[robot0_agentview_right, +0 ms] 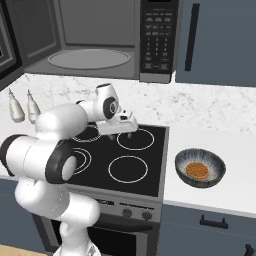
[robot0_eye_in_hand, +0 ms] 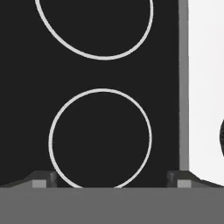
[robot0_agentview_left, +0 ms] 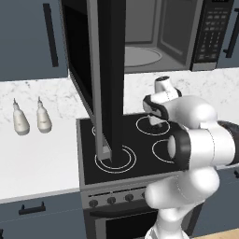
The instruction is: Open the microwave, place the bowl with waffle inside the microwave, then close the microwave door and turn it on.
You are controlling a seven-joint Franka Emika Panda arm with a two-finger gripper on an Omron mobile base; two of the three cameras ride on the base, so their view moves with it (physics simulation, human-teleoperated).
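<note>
black-and-steel microwave (robot0_agentview_right: 100, 40) has its dark glass door (robot0_agentview_left: 105, 79) swung wide open. gripper (robot0_agentview_right: 118, 131) hovers empty over the black stove (robot0_agentview_right: 135, 160), jaws fully spread. small dark grey bowl (robot0_agentview_right: 200, 167) holding the orange-brown waffle (robot0_agentview_right: 197, 170) sits on the white counter (robot0_agentview_right: 235, 190) right of the stove.

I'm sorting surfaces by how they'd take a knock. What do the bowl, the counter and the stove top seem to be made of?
The bowl: probably glazed ceramic, dark grey with streaks and a lighter rim. The counter: looks like polished marble or stone, plain white. The stove top: apparently smooth black glass, flat with thin white rings. All rendered, so these are guesses.
</note>
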